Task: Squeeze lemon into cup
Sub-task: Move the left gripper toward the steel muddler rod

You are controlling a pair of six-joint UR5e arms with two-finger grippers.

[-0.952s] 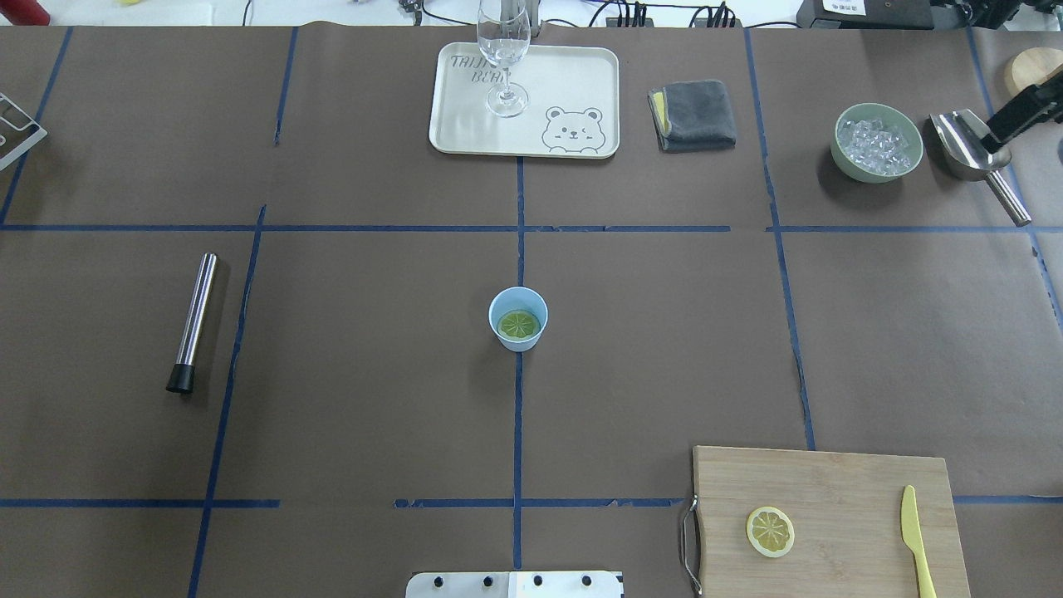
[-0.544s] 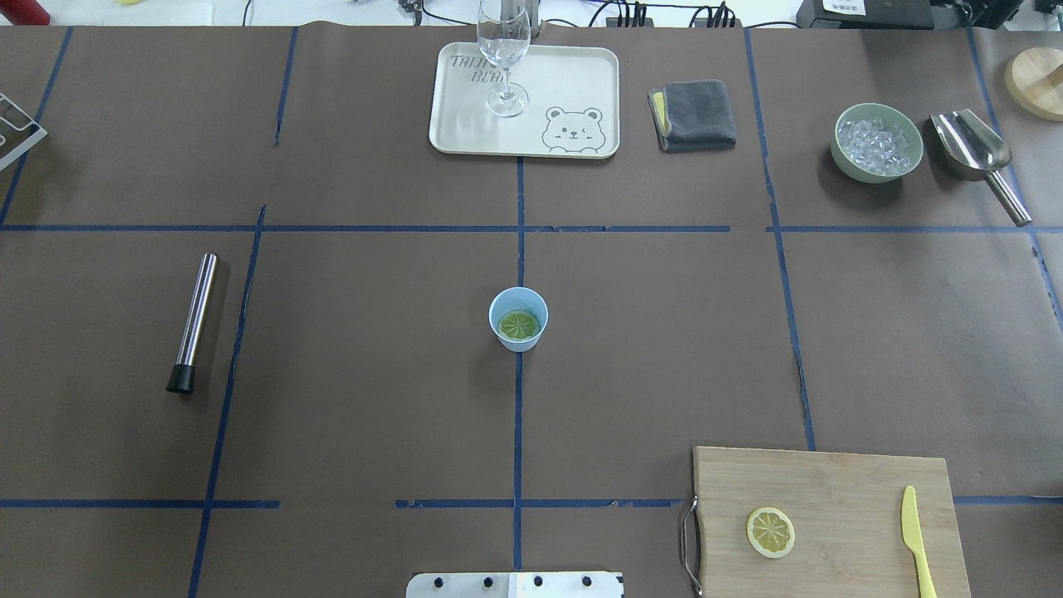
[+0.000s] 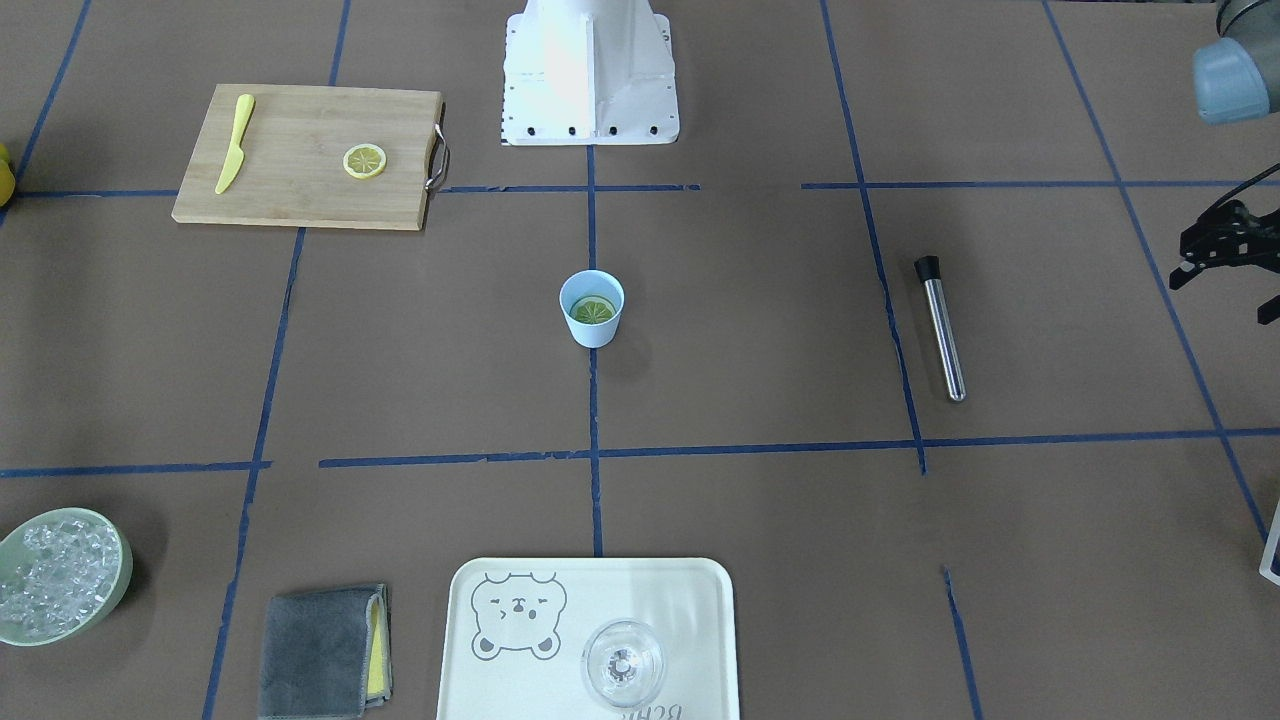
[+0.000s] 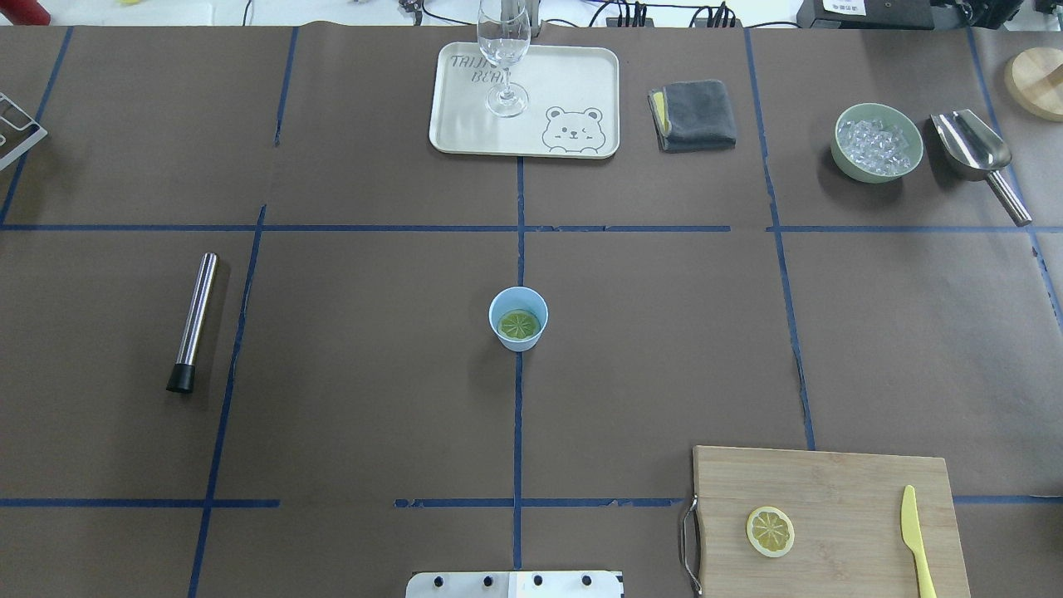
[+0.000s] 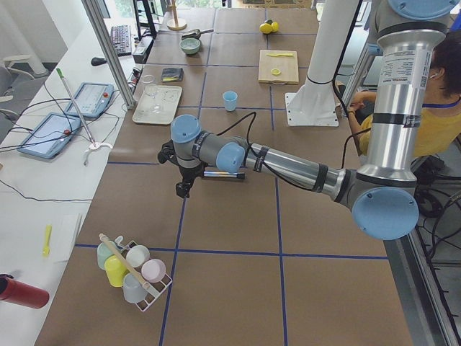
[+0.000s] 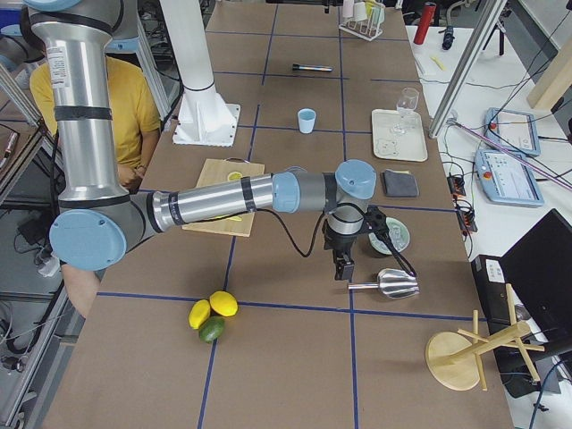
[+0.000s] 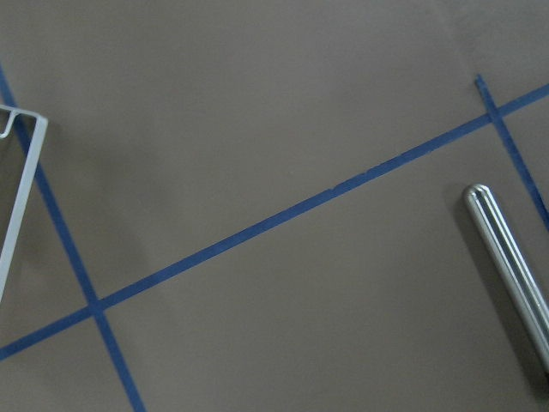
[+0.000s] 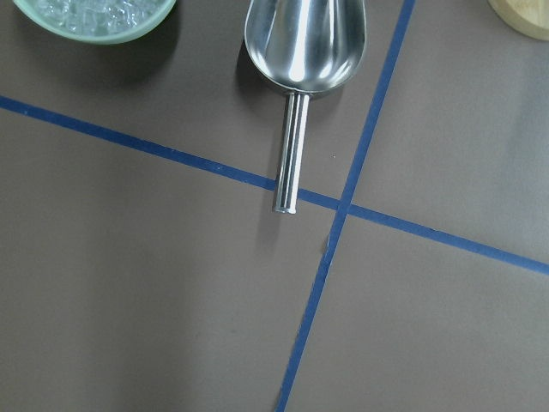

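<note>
The light-blue cup (image 4: 518, 319) stands at the table's centre, and a greenish lemon slice (image 4: 518, 325) lies flat inside it; both show in the front view too, cup (image 3: 592, 308) and slice (image 3: 593, 311). A second yellow slice (image 4: 770, 531) lies on the wooden cutting board (image 4: 839, 490). My left gripper (image 3: 1225, 250) hangs at the table's left end, far from the cup, partly cut off; it is open. My right gripper (image 6: 341, 268) hovers by the scoop's handle at the right end, seen only from the side; it is open.
A steel muddler (image 4: 193, 320) lies at the left. A tray (image 4: 581, 75) with a clear glass (image 4: 503, 50), a grey cloth (image 4: 693, 115), a green ice bowl (image 4: 872, 174) and a metal scoop (image 4: 972, 149) line the far side. A yellow knife (image 4: 913, 540) lies on the board.
My right gripper, over the scoop at the overhead view's right edge one second ago, has moved out of that view. Cup, slices and the other things have not moved.
</note>
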